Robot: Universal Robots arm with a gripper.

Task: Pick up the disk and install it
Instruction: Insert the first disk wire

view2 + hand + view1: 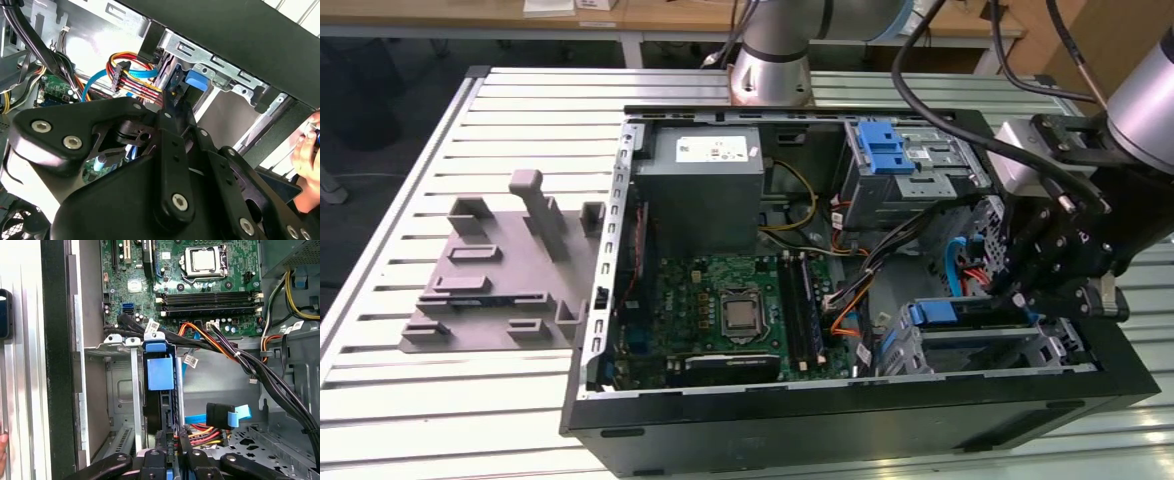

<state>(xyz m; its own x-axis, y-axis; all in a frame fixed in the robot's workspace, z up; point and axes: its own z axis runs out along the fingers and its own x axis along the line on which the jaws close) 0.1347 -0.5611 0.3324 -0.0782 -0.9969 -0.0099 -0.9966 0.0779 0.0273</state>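
From my station I can make out no print well enough to read. The white sticker (716, 150) on the grey power supply box (707, 190), toward the far edge of the table (520, 100), carries dark marks I cannot resolve into letters. In the first wrist view, small white tags (190, 360) hang on the cables (240, 360), and fine white lettering dots the green motherboard (135, 270); none of it is legible to me.
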